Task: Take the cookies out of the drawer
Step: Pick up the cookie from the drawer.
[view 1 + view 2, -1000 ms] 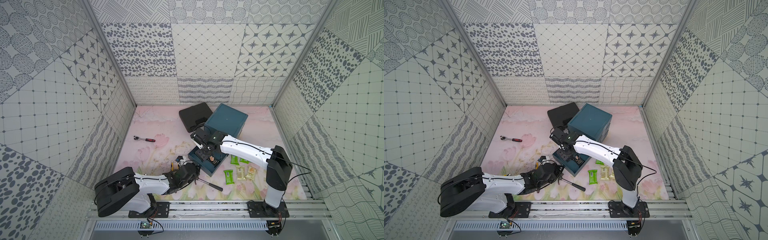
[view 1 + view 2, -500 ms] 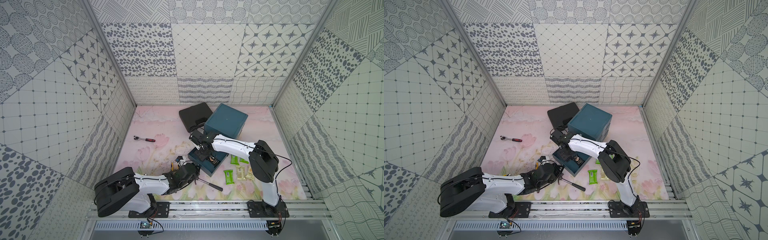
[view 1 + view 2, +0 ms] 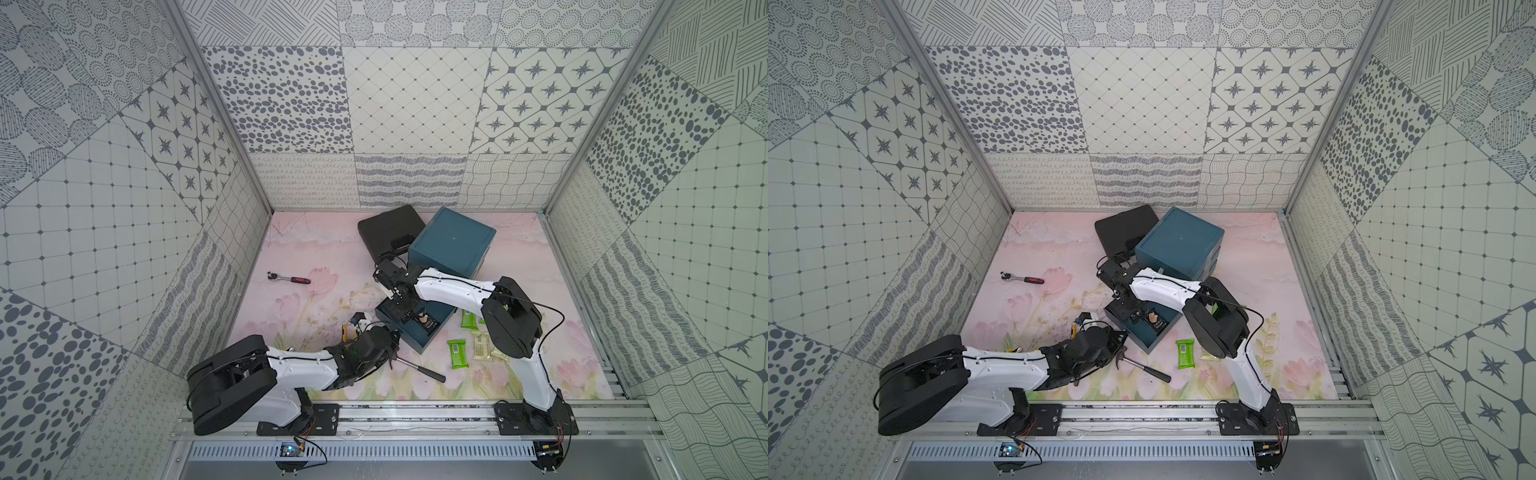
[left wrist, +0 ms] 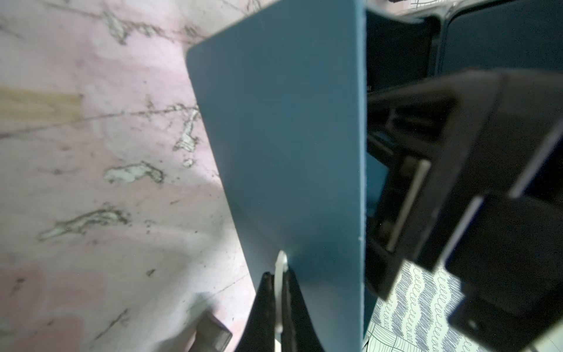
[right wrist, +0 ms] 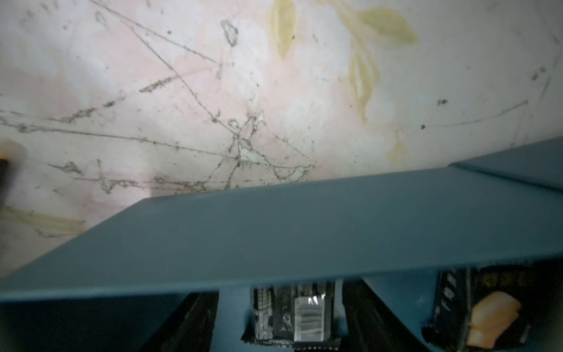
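Right arm's elbow had swung left over the last second, now partly covering the packets already on the mat. Its wrist had stayed above the open drawer [image 3: 420, 344] of the teal cabinet [image 3: 453, 245]. Right gripper [image 3: 405, 309] was down inside the drawer. In the right wrist view its fingers [image 5: 195, 320] stood apart on either side of a black cookie packet [image 5: 294, 317], with drawer floor showing on both sides, so nothing gripped yet.

A second black packet with cookie picture [image 5: 487, 307] lay just beside it, also in the drawer. Green packets [image 3: 457, 353] and a beige packet [image 3: 481, 347] sat on the mat right of the drawer; no new one had joined them.

Left gripper [image 4: 275, 274] hadn't moved: pinched together on the white pull tab [image 4: 281, 262] at the drawer front, holding it open.

Judgement: right arm lined up for the next pick; at least two cookies left inside. Risk: fingers snagging the near drawer wall.

Hammer [image 3: 419, 370] and ratchet [image 3: 289, 279] untouched.
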`<state>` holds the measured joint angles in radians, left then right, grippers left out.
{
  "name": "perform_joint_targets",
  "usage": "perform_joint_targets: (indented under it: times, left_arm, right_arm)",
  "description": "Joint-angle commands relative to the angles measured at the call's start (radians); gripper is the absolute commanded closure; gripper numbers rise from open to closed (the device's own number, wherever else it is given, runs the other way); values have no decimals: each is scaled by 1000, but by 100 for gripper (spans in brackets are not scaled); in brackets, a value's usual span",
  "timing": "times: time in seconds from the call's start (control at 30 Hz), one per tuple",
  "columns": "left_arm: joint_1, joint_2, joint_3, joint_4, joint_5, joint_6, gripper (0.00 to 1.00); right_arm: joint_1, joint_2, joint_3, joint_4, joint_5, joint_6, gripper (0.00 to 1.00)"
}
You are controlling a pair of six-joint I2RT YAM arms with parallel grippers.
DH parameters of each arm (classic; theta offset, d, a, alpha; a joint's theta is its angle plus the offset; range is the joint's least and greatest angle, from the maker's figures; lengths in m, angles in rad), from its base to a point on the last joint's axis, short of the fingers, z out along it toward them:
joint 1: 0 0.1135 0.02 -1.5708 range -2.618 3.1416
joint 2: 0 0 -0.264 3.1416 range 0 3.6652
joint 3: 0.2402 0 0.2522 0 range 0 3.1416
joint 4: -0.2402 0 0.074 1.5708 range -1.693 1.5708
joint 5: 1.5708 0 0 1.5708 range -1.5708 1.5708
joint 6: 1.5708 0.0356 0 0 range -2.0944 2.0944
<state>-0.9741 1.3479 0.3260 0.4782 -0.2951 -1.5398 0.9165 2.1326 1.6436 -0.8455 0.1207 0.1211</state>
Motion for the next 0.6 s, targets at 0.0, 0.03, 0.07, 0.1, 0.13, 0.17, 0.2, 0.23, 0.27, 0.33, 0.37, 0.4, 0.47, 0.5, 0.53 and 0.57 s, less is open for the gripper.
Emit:
perform_joint_targets:
  times: [0.0,0.03,0.07,0.1,0.13,0.17,0.2,0.23,0.27,0.33,0.37,0.4,0.47,0.5,0.53,0.57]
  left_arm:
    - [-2,-4,-3,-52,-38,15,100]
    - [-2,-3,-3,-53,-38,13,100]
    - [-3,-4,-3,-53,-39,13,100]
    - [-4,-3,-4,-52,-39,13,100]
    - [-2,-3,-3,-53,-39,12,100]
    - [-3,-3,-2,-51,-39,14,100]
    - [-3,-3,-2,-50,-39,15,100]
    - [-3,-2,-2,-51,-39,15,100]
    - [-3,-1,-2,-51,-39,15,100]
    - [-2,-2,-2,-49,-41,15,100]
    - [-2,-3,-2,-49,-41,15,100]
    - [-2,-3,-2,-50,-41,15,100]
    - [-3,-5,-1,-50,-42,15,100]
    - [-2,-5,-2,-50,-42,14,100]
    - [-2,-6,-1,-49,-43,14,100]
    - [-3,-6,-2,-49,-44,15,100]
  right_arm:
    - [-2,37,24,18,8,-11,32]
    - [-3,41,24,18,12,-11,33]
    - [-3,45,24,18,17,-11,34]
    - [-4,48,24,18,22,-12,35]
    - [-5,50,21,19,29,-12,36]
    - [-5,51,21,18,36,-12,37]
    - [-6,53,21,18,39,-12,38]
    - [-7,54,19,18,42,-15,39]
    - [-7,55,19,18,46,-15,41]
    - [-7,54,18,18,53,-16,45]
    - [-7,54,16,17,56,-16,47]
    - [-7,52,16,18,56,-15,49]
    - [-7,42,16,17,59,-17,53]
    - [-7,36,16,18,60,-17,55]
    - [-7,27,15,18,63,-17,56]
    - [-7,16,15,17,66,-17,57]
